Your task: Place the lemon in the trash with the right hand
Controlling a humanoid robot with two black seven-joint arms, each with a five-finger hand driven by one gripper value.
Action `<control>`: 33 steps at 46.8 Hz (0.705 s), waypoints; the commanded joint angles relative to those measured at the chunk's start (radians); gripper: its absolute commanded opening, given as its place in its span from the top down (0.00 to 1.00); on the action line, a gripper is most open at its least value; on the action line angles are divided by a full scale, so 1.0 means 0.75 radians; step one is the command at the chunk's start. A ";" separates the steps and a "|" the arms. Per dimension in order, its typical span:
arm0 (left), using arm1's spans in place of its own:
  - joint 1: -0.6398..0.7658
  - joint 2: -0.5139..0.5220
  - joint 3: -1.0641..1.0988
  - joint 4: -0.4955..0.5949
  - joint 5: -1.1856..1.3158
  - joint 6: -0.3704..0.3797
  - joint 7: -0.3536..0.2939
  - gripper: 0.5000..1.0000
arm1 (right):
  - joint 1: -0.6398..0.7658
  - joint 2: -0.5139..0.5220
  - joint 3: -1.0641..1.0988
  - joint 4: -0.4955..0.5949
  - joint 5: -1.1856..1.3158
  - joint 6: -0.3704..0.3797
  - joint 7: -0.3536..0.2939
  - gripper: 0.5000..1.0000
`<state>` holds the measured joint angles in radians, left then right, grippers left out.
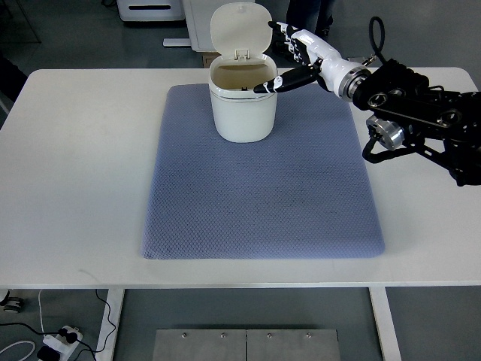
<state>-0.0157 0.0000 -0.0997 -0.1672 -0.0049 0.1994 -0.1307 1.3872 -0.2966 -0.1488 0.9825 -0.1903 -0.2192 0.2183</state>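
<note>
Bin lid-up; right hand spread at rim.

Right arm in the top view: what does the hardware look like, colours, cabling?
The right hand has white shells with black finger segments and tips. Behind it is a white and silver wrist cuff, then a black forearm of exposed machined parts with silver round joints. A black cable loop arches above the wrist.

Open bin at mat's far edge.
</note>
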 commanded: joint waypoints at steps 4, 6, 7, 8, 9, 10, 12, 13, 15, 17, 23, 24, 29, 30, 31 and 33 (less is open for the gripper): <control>0.000 0.000 0.000 0.000 0.000 0.000 0.000 0.00 | -0.019 -0.103 0.004 0.085 0.000 -0.004 0.008 0.01; 0.000 0.000 0.000 0.000 0.000 0.000 0.000 0.00 | -0.025 -0.136 0.008 0.101 0.000 -0.004 0.022 0.01; 0.000 0.000 -0.002 0.000 0.000 0.000 0.000 0.00 | -0.027 -0.150 0.008 0.111 0.000 -0.004 0.030 0.01; 0.000 0.000 0.000 0.000 0.000 0.000 0.000 0.00 | -0.027 -0.165 0.012 0.120 0.002 -0.004 0.036 0.01; 0.000 0.000 0.000 0.000 0.000 0.000 0.000 0.00 | -0.029 -0.177 0.014 0.128 0.002 -0.004 0.042 0.01; 0.000 0.000 0.000 0.000 0.000 0.000 0.000 0.00 | -0.033 -0.191 0.020 0.136 0.002 -0.004 0.046 0.01; 0.000 0.000 0.000 0.000 -0.002 0.000 0.000 0.00 | -0.052 -0.216 0.035 0.142 0.002 -0.004 0.049 0.00; 0.000 0.000 0.000 0.000 0.000 0.000 0.000 0.00 | -0.066 -0.230 0.045 0.142 0.002 -0.004 0.046 0.00; -0.002 0.000 0.000 0.000 -0.002 0.000 0.000 0.00 | -0.091 -0.253 0.067 0.142 0.002 -0.002 0.046 0.00; 0.000 0.000 0.000 0.000 0.000 0.000 0.000 0.00 | -0.115 -0.275 0.094 0.140 0.002 -0.002 0.044 0.00; 0.000 0.000 0.000 0.000 0.000 0.000 0.000 0.00 | -0.185 -0.337 0.166 0.132 0.002 -0.004 0.036 0.00; 0.000 0.000 -0.002 0.000 -0.002 0.000 0.000 0.00 | -0.199 -0.345 0.176 0.128 0.002 -0.002 0.036 0.00; 0.000 0.000 0.000 0.000 0.000 0.000 0.000 0.00 | -0.246 -0.367 0.217 0.097 0.004 -0.006 0.036 0.00; 0.000 0.000 -0.002 0.000 0.000 0.000 0.000 0.00 | -0.254 -0.371 0.233 0.085 0.006 -0.006 0.036 0.00; 0.000 0.000 0.000 0.000 -0.002 0.000 0.000 0.00 | -0.262 -0.371 0.251 0.069 0.006 -0.006 0.036 0.00; 0.000 0.000 0.000 0.000 -0.002 0.000 0.000 0.00 | -0.295 -0.367 0.292 0.032 0.008 -0.008 0.034 0.00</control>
<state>-0.0156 0.0000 -0.1005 -0.1672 -0.0050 0.1994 -0.1304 1.1937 -0.5740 0.0331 1.0428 -0.1862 -0.2239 0.2454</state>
